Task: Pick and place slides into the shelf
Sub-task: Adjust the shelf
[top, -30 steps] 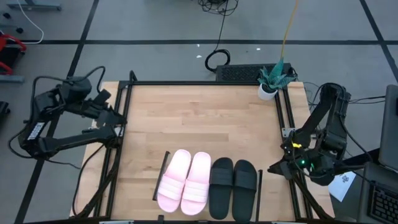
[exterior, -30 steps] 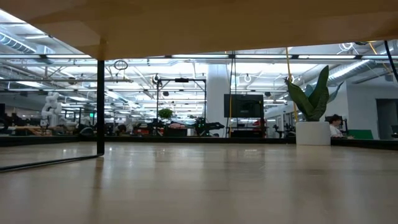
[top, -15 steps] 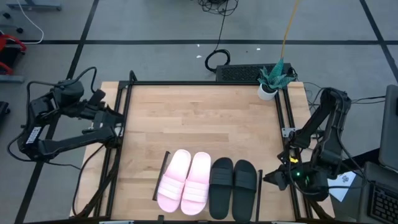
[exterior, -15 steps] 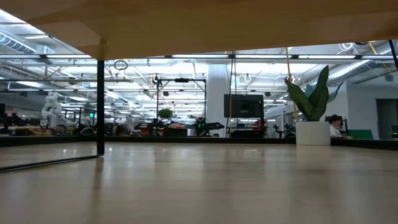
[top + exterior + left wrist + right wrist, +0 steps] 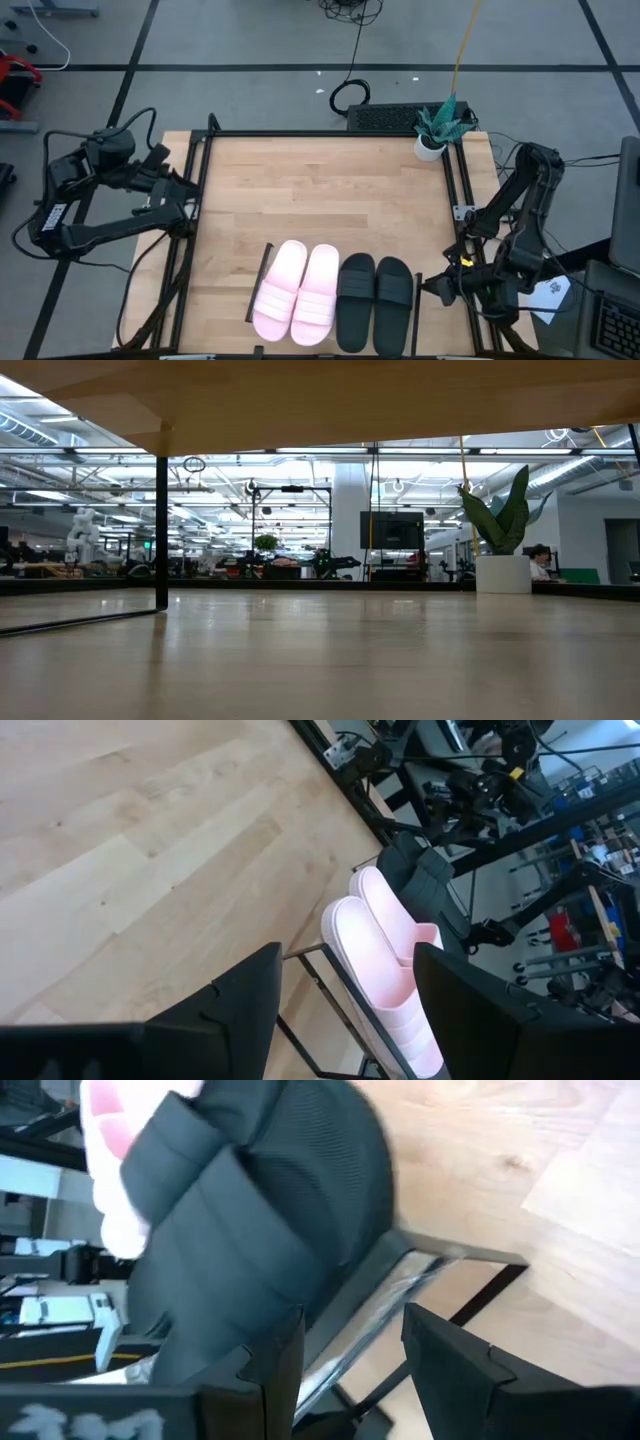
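Observation:
Two pale pink slides point(image 5: 296, 292) and two black slides point(image 5: 375, 290) lie soles down, side by side, on the shelf between its black end rails point(image 5: 417, 298) at the table's near edge. The low view sees the shelf's board point(image 5: 320, 400) from below. My right gripper point(image 5: 430, 290) hangs open just right of the shelf's right rail point(image 5: 400, 1285), its fingers aimed at the nearest black slide point(image 5: 260, 1210) without touching it. My left gripper point(image 5: 190, 190) waits open at the table's left edge, looking toward the pink slides point(image 5: 385, 950).
A potted plant point(image 5: 437, 128) stands at the table's far right corner. Black frame bars point(image 5: 205, 200) run along the table's left and right sides. A keyboard point(image 5: 390, 117) lies beyond the far edge. Bare wooden tabletop point(image 5: 330, 195) spans the middle.
My right gripper has gone down and toward the table's near edge, ending beside the shelf's right rail. Its fingers stay open. The slides have not moved.

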You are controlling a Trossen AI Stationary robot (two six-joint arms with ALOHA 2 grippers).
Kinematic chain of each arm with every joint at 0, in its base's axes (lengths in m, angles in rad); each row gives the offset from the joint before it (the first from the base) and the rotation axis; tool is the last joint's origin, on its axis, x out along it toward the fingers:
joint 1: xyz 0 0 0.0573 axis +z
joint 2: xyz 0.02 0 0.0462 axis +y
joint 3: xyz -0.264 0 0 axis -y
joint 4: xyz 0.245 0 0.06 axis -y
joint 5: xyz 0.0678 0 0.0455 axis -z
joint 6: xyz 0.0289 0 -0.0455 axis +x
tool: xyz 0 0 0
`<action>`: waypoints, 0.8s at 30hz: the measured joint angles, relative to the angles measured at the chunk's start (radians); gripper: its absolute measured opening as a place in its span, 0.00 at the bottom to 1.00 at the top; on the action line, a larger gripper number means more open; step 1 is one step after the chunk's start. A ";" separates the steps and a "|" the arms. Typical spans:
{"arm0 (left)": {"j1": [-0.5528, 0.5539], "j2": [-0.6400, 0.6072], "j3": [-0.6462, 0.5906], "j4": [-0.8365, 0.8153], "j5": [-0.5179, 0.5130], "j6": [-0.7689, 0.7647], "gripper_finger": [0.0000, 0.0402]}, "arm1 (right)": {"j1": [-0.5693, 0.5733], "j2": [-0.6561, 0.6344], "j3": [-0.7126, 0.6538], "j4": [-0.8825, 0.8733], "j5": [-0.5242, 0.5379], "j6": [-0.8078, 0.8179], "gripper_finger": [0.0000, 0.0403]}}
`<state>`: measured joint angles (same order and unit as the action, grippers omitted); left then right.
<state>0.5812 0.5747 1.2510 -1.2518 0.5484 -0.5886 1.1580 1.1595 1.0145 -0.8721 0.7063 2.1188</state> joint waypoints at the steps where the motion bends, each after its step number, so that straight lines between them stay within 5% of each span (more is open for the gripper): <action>1: 0.000 0.000 0.000 0.000 0.000 0.000 0.57 | 0.000 0.000 -0.013 0.007 0.000 0.011 0.40; 12: 0.000 0.000 0.000 0.000 0.000 -0.001 0.57 | 0.000 -0.010 -0.151 0.282 0.078 -0.023 0.40; 24: 0.000 0.000 0.000 0.043 0.001 -0.017 0.57 | -0.032 -0.011 -0.156 0.287 0.076 -0.063 0.40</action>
<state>0.5812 0.5747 1.2510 -1.2083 0.5491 -0.6056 1.1259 1.1484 0.8581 -0.5852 0.7818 2.0556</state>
